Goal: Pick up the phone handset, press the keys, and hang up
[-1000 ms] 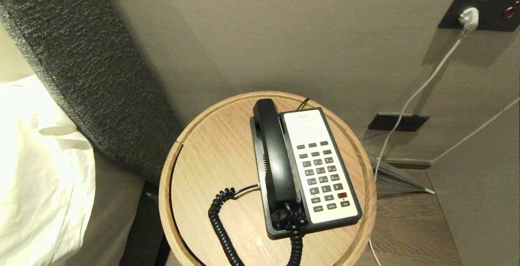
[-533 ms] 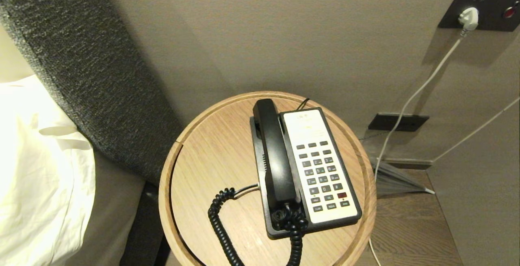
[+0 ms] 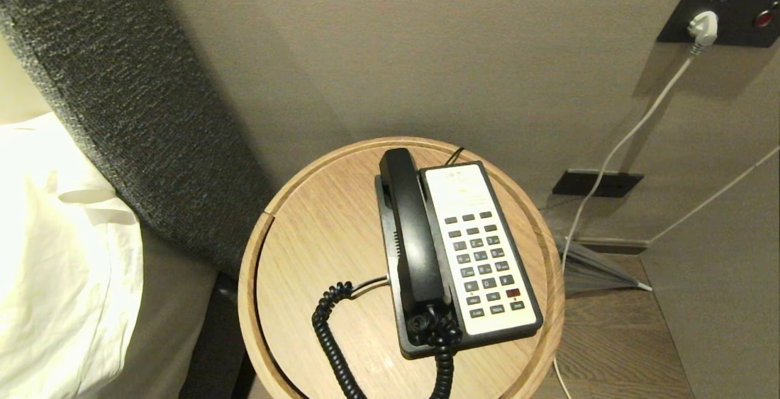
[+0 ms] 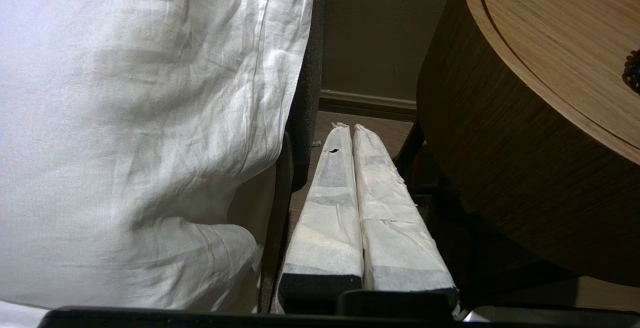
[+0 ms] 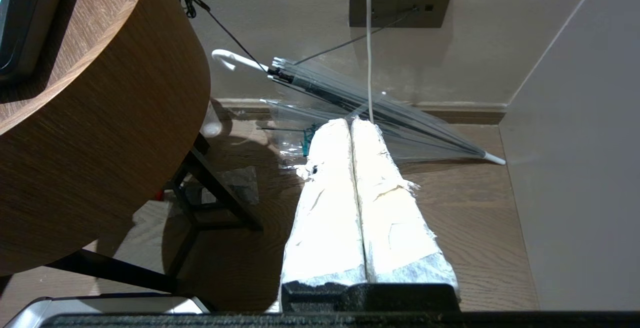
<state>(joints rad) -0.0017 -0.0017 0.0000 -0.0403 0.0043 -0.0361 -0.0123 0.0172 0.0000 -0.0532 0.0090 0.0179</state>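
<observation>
My left gripper hangs low beside the bench, its white-wrapped fingers pressed together and holding nothing; a white bedsheet is on one side of it and the bench's curved wooden wall on the other. My right gripper sits low on the bench's other side, over the wooden floor, fingers likewise closed flat against each other and empty. Just past its tips lies a folded clear umbrella with a white hooked handle, against the skirting under a dark wall socket plate. A white cable drops down the wall there.

Neither arm shows in my head view. The phone handset lies in its cradle along the left side of the phone base, right of the bench's centre and running from the far edge toward the near edge. Its coiled cord leaves the near end and loops back to the base's left side. The keys sit in rows on the cream faceplate just right of the handset, with the red one near the bottom row. Printing on the keys and at the faceplate's top is too small for me to read.

Compared with a second ago, I see no difference in the head view: handset, cord and base lie exactly as they did.

A white plug sits in a dark wall panel at upper right, and a grey padded headboard rises to the left.
</observation>
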